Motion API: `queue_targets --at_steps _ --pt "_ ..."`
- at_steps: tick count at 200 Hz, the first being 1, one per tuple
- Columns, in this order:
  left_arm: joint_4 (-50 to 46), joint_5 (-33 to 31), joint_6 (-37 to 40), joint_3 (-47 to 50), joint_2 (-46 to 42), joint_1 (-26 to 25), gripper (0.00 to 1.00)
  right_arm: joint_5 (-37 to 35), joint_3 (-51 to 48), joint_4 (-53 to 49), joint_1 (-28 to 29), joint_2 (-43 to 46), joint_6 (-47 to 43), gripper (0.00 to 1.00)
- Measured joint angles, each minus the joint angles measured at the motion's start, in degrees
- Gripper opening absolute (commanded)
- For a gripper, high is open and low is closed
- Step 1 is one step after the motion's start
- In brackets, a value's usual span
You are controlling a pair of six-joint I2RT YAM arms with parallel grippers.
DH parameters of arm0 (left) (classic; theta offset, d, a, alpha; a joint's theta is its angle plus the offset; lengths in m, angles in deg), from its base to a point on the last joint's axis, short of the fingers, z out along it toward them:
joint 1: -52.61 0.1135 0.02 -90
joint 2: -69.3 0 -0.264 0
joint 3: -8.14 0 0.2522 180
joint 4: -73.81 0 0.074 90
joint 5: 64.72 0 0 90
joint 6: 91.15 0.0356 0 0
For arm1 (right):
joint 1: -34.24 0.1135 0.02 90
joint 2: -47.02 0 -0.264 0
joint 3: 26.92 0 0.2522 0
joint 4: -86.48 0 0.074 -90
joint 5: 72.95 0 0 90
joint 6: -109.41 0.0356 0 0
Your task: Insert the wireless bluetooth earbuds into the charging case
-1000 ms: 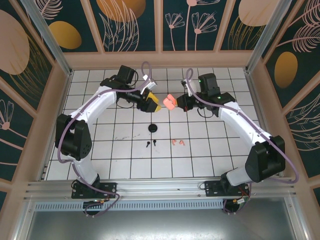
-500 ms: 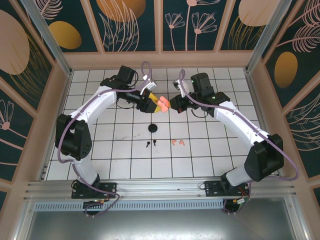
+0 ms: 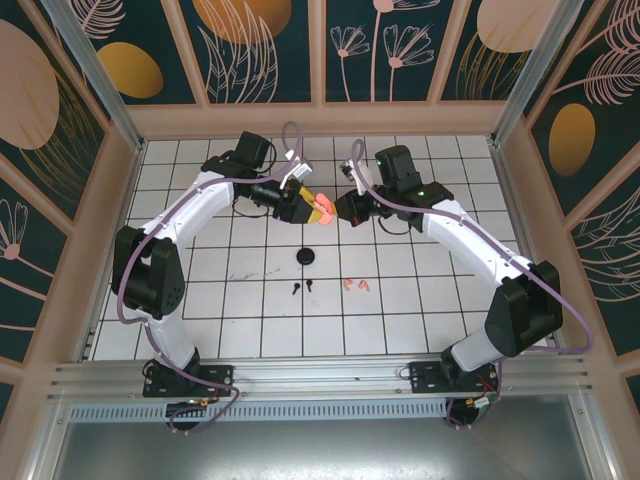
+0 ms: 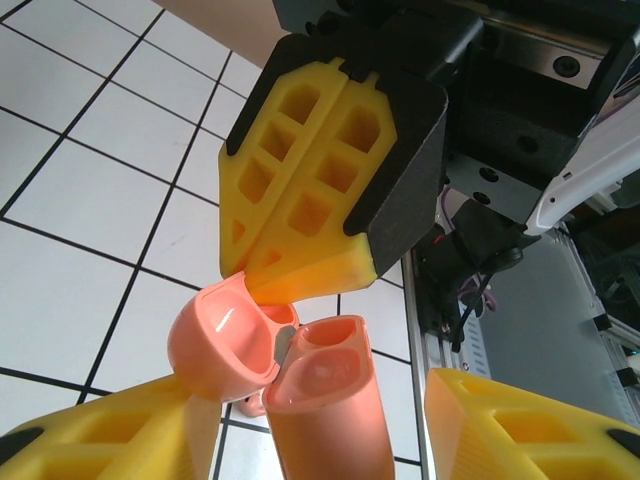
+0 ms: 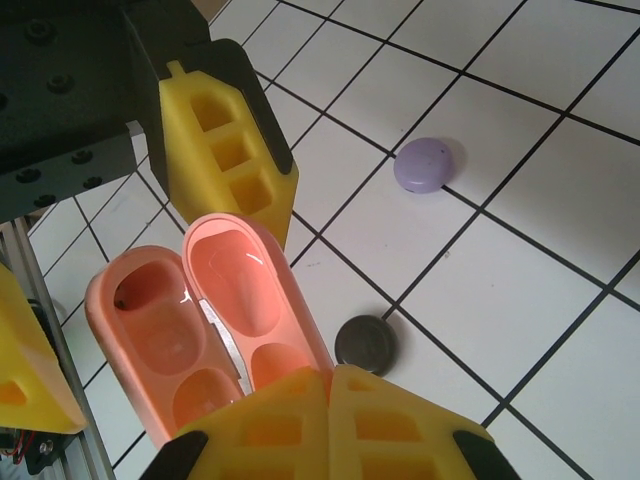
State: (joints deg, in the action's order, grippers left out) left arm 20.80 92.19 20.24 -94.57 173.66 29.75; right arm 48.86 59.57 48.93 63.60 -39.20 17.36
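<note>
right jaws: squeezed shut on one end of the charging case, so the right gripper has it up in the air over the far half of the table
left jaws: left gripper roughly half open, a chunky yellow waffle-cut finger either side of the case; can't tell if they touch it
case: glossy salmon plastic clamshell, flipped open, its rounded hollows look empty
earbuds: tiny salmon pair and black pair, lying mid-table, side by side
strays: black disc and smooth lilac pebble on the tiles
</note>
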Motion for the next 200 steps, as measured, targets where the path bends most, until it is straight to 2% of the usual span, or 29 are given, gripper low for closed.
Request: queue_targets --at_steps 92,100,115,133,144,164,200 --pt "0.02 1.25 0.22 0.13 0.13 0.09 0.16 -0.42 0.09 0.87 -0.02 0.0 0.87 0.0" --pt "0.09 1.4 0.2 0.22 0.13 0.17 0.13 -0.52 0.13 0.87 -0.02 0.02 0.94 0.09" --pt "1.33 1.92 -0.13 0.87 0.11 0.28 0.09 -0.74 0.17 0.92 -0.02 0.02 1.27 0.31" --pt "6.05 3.13 -2.32 3.72 -0.48 0.13 0.04 -2.1 0.17 1.25 -0.02 0.22 2.14 0.47" --pt "10.34 3.13 -5.16 6.67 -1.68 0.15 0.0 -2.47 0.15 1.14 -0.35 0.66 3.21 0.51" --pt "19.45 2.25 -10.91 12.96 -4.87 0.04 0.0 -2.93 -0.33 1.9 -0.46 2.84 4.42 0.55" --pt "33.48 -1.18 -19.17 19.96 -10.8 0.04 0.0 -5.49 -6.27 3.48 -0.76 13.07 8.22 0.56"
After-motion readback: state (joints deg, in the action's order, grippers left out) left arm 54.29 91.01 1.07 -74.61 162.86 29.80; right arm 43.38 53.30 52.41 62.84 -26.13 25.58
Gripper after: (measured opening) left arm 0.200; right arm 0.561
